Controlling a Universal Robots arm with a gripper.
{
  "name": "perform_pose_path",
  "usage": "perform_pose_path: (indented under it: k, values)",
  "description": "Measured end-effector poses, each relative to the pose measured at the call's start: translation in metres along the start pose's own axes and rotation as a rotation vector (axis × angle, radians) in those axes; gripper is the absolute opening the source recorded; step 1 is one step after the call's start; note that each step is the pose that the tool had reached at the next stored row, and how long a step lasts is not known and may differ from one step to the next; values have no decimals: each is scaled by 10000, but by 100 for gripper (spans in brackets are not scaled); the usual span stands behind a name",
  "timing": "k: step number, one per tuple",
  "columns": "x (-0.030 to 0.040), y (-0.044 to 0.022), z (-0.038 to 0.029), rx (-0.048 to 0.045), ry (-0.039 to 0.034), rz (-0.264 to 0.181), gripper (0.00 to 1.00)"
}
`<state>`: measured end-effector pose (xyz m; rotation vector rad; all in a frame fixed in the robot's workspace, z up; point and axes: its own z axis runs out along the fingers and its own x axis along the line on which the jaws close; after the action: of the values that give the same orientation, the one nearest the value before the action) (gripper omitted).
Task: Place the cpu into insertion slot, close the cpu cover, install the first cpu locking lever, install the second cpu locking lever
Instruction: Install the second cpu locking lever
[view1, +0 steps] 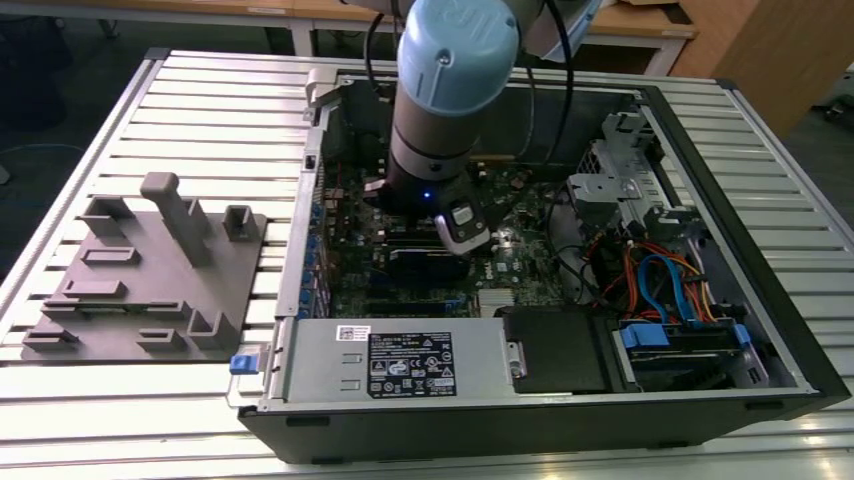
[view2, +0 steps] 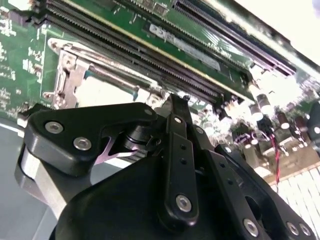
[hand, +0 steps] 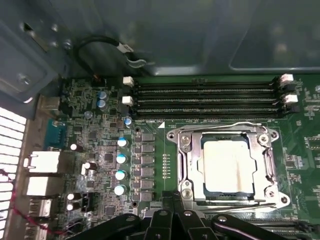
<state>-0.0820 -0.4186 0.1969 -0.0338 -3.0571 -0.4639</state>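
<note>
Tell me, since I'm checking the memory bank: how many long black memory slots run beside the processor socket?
4 memory slots, stacked side by side in the first wrist view: farthest from the socket, two in the middle, nearest. More may lie past the frame.

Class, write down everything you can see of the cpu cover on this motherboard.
The cpu cover, a thin silver-grey metal frame plate with a large square window, lies closed and flat over the socket. The cpu's pale metal top shows through the window. Thin metal levers run along its edges. Green board surrounds it, beside long black memory slots. The black end effector hangs near one edge; contact is unclear.
</note>
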Motion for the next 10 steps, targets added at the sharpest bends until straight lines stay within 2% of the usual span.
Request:
perform_pose_path:
  k: [7,10]
  values:
    - [21,62,-201,0,0,0,10]
    - [22,68,-218,-2,-1,-1,10]
